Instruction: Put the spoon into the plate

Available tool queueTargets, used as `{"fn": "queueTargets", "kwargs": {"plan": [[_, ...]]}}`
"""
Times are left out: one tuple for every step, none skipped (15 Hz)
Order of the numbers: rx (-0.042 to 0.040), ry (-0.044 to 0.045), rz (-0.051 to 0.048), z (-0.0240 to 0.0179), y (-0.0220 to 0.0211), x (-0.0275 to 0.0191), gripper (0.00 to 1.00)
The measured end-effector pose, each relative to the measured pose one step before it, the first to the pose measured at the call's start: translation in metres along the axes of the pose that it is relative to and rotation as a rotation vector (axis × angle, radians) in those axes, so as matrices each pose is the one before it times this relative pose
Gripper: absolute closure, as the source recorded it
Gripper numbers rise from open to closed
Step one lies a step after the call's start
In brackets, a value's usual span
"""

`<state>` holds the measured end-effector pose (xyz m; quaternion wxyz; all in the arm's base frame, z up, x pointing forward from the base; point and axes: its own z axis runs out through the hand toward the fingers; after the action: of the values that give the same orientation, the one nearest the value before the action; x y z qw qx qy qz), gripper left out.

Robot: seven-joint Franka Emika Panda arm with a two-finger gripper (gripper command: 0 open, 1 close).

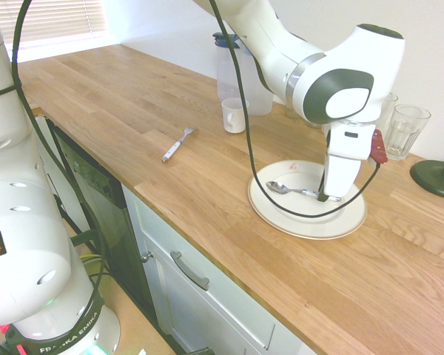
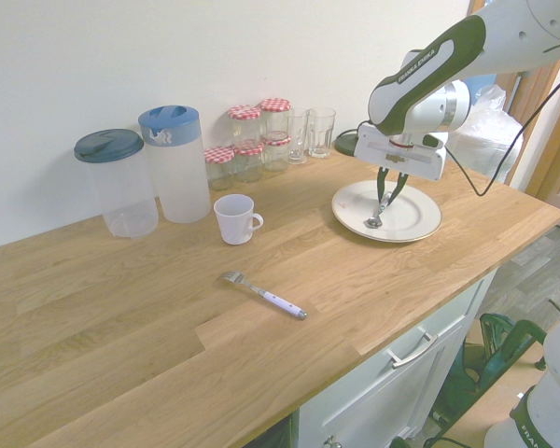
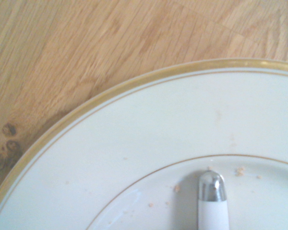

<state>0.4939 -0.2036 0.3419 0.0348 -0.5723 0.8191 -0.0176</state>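
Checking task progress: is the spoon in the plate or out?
In: the spoon lies on the plate, handle end at the gripper.

The first exterior view looks down along the wooden counter [image 1: 133, 111] with the plate [image 1: 308, 220] near and right. The second faces the wall, the plate [image 2: 413, 219] far right. The wrist view hangs close above the plate's rim [image 3: 110, 96].

oak worktop [image 1: 207, 185] over white cabinets [image 1: 207, 296], plain white wall [image 2: 121, 56], blinded window [image 1: 52, 18] at far end
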Motion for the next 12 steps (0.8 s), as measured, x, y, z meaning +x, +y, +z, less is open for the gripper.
{"fn": "queueTargets", "kwargs": {"plan": [[0.00032, 0.00018, -0.00246, -0.00016, -0.00011, -0.0011, 0.0], [0.00077, 0.0004, -0.00408, -0.00042, -0.0002, -0.00176, 0.0], [0.00397, 0.00512, -0.01094, -0.00264, -0.00056, -0.00229, 0.0], [0.0086, 0.01781, -0.03278, -0.00975, -0.00112, -0.00397, 0.0], [0.00215, 0.02225, -0.05403, -0.01714, -0.00083, -0.00748, 0.0], [-0.00176, 0.01433, -0.05827, -0.02369, 0.00117, -0.01159, 0.0], [0.0025, 0.00342, -0.05909, -0.02445, 0.00189, -0.01485, 0.0], [0.00582, -0.00336, -0.06266, -0.0196, 0.00164, -0.01681, 0.0], [0.00986, -0.00183, -0.06698, -0.01536, 0.00043, -0.01975, 0.0], [0.00608, -0.00017, -0.06471, -0.00732, -0.00172, -0.01743, 0.0], [0.00464, 0.00033, -0.06256, -0.00422, -0.00274, -0.01462, 0.0], [0.00068, -0.00009, -0.06821, -0.00179, -0.00266, -0.01069, 0.0]]}}
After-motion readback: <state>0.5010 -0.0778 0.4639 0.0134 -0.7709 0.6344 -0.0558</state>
